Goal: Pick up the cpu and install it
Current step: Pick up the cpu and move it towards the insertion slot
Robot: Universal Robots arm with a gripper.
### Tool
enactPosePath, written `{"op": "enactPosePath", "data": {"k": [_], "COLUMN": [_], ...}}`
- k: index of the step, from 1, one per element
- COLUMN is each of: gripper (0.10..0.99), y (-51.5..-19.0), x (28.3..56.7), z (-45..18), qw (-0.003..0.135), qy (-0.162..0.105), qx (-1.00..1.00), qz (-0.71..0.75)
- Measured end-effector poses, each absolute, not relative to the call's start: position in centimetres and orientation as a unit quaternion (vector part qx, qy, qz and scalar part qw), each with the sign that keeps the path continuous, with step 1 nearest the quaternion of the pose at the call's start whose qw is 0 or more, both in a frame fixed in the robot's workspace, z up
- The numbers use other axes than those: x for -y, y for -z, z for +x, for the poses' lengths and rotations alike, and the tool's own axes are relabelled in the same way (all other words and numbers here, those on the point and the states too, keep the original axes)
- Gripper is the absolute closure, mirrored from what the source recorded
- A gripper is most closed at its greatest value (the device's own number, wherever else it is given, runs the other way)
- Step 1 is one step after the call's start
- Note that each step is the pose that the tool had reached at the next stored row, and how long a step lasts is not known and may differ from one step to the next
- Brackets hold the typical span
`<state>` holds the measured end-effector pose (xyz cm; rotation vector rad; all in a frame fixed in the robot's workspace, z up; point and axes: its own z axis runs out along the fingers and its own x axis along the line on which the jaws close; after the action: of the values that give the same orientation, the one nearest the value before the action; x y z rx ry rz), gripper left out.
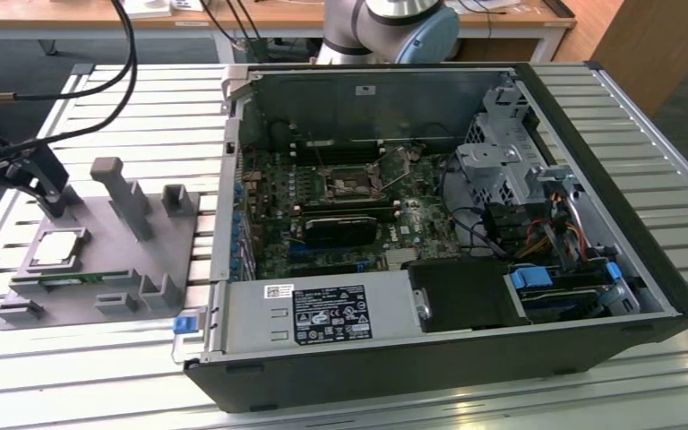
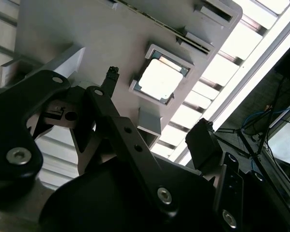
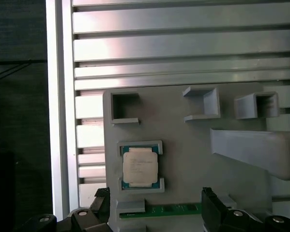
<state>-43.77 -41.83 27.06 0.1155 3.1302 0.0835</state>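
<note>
On the bench (image 1: 141, 98), beside the open computer case (image 1: 440, 358), we see the grey tray (image 1: 99, 255). Our gripper (image 3: 157, 208) hangs spread over it; the cpu (image 3: 140, 166) lies flat in its nest, untouched, just beyond the gap between the jaws.

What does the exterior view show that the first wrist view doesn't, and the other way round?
The exterior view adds the open computer case, its motherboard and the arm beyond it. The first wrist view adds a straight-down look at the cpu, its green edge inside pale corner brackets. Shared: the cpu, the grey holder under it, the slatted table and the open gripper near the cpu.
</note>
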Motion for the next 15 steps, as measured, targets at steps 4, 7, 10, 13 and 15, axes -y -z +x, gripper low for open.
{"op": "enactPosePath", "data": {"k": [4,7,10,13,15], "gripper": [0.247,0.247,0.247,0.247,0.247], "y": [-26.7,-26.4,-26.1,-25.9,-25.7], "x": [41.8,41.8,41.9,41.9,41.9], "z": [-43.8,-43.8,-43.8,-43.8,-43.8], "qw": [0.004,0.004,0.004,0.003,0.003], "qy": [-0.026,-0.026,-0.026,-0.026,-0.026], "qx": [-0.999,-0.999,-0.999,-0.999,-0.999], "qz": [0.037,0.037,0.029,0.025,0.025]}}
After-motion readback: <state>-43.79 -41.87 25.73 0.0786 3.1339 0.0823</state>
